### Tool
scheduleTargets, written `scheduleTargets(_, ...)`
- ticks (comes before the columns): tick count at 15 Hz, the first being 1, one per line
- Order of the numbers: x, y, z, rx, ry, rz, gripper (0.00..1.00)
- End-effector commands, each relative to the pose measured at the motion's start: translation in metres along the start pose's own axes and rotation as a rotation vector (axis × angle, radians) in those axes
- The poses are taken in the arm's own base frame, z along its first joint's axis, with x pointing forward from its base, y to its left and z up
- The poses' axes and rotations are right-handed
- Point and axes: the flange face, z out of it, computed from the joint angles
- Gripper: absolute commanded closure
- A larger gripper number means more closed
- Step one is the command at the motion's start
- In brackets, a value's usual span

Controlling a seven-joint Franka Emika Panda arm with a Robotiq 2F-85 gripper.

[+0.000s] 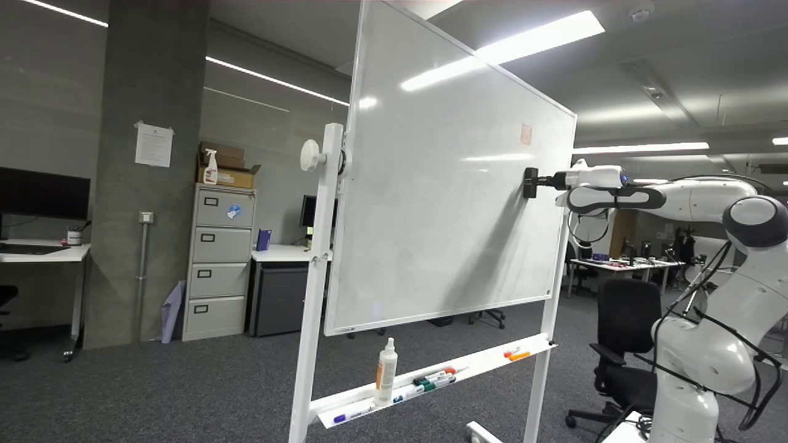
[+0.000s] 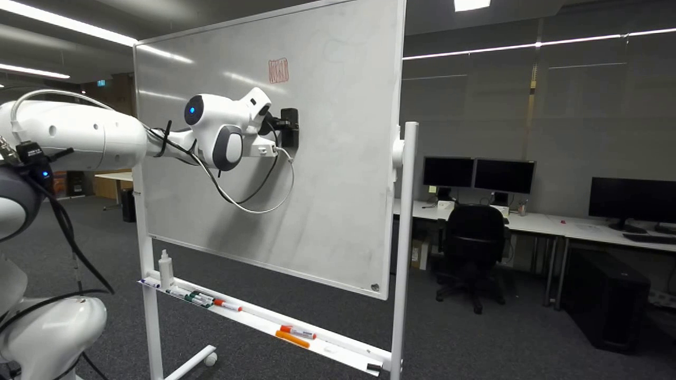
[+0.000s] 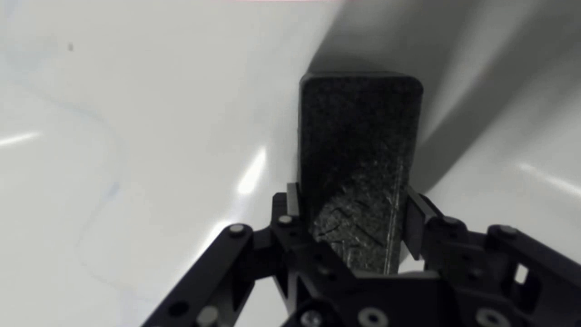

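In the wrist view, nearest the camera, the fingers (image 3: pixel 415 227) of the single arm (image 1: pixel 695 200) are clamped on a black block (image 3: pixel 358 150), one pressed to each long side, in the lower middle of the frame. The block's long axis runs top to bottom there, much of it reaching upward beyond the fingers; in both exterior views it stands upright, its broad face turned along the whiteboard (image 1: pixel 425 203). It is against the board or only just off it; contact cannot be told for certain. Faint bluish lines (image 3: pixel 111 188) cross the board at the left of the wrist view. A red scribble (image 2: pixel 279 70) is near the block, above it and slightly left in both exterior views. Below the board, a tray (image 2: pixel 260 320) carries a white bottle (image 2: pixel 166 270), several markers (image 2: pixel 228 305) and an orange pen (image 2: pixel 292 339). Farthest back, a table (image 2: pixel 538 224) with dark monitors (image 2: pixel 504 176) spans the right of an exterior view; a filing cabinet (image 1: pixel 221 258) stands left of centre in an exterior view.
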Motion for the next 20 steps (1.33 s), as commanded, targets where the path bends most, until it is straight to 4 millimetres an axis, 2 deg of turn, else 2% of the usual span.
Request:
scheduleTargets(1, -0.001, 0.027, 0.021, -0.082, -0.011, 0.045, 0.70)
scheduleTargets(4, -0.001, 0.038, 0.022, -0.101, -0.012, 0.066, 0.70)
scheduleTargets(10, 0.021, 0.030, 0.012, -0.078, 0.009, 0.049, 0.70)
scheduleTargets(15, 0.064, 0.010, -0.005, -0.058, 0.054, 0.017, 0.70)
scheduleTargets(20, 0.119, -0.023, -0.023, -0.037, 0.074, -0.020, 0.70)
